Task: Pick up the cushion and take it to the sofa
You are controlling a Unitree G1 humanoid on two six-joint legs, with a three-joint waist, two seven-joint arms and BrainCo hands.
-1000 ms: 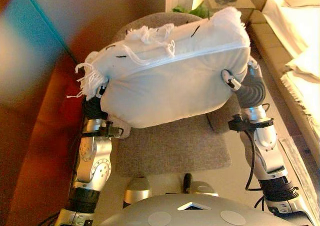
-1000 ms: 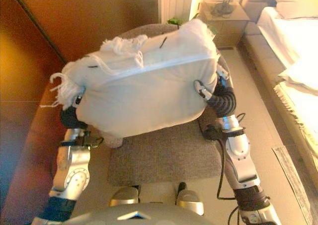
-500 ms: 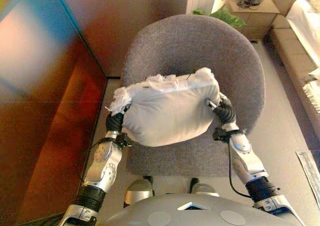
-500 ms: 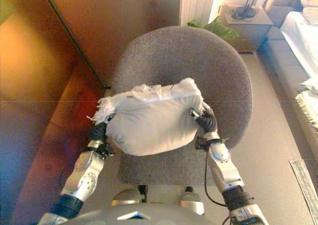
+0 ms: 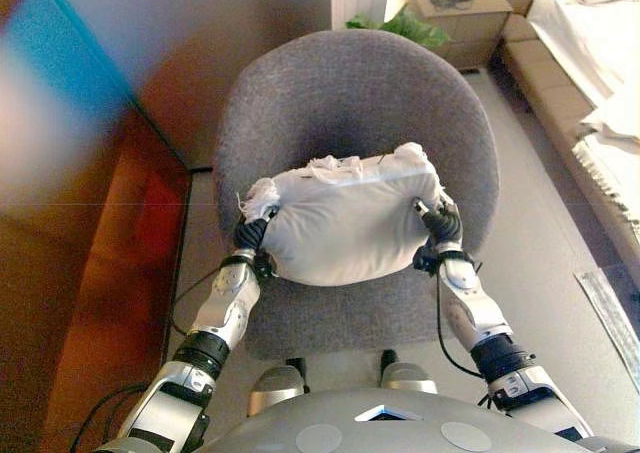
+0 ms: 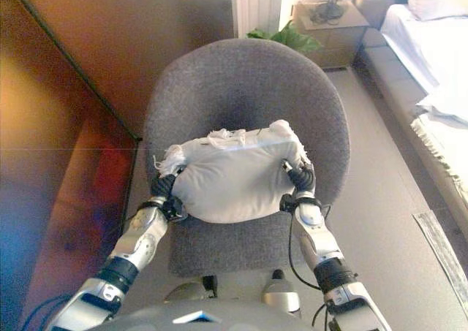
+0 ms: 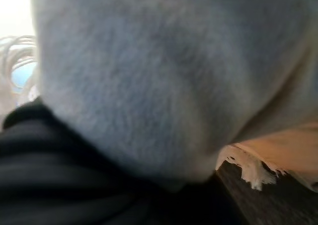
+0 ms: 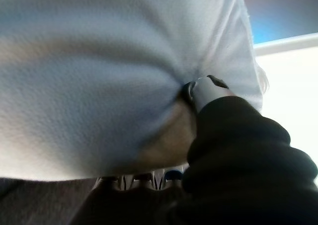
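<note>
A white cushion [image 5: 345, 223] with a fringed edge is held between my two hands over the seat of a grey round-backed chair [image 5: 350, 93]. I cannot tell whether it touches the seat. My left hand [image 5: 250, 235] is at the cushion's left end; its wrist view shows only cushion [image 7: 164, 71] and the dark cover. My right hand [image 5: 440, 223] is at the right end. Its thumb [image 8: 204, 88] digs into the cushion [image 8: 99, 76], with the fingers underneath.
A pale sofa or bed [image 5: 600, 63] with white covers runs along the right edge. A small wooden side table [image 5: 455, 3] and a green plant [image 5: 385, 25] stand behind the chair. A dark wooden wall [image 5: 80, 223] is on the left.
The cushion was close under the camera a second ago and is now lower, just over the chair seat. Both hands stay at its ends. The view has shifted too.
</note>
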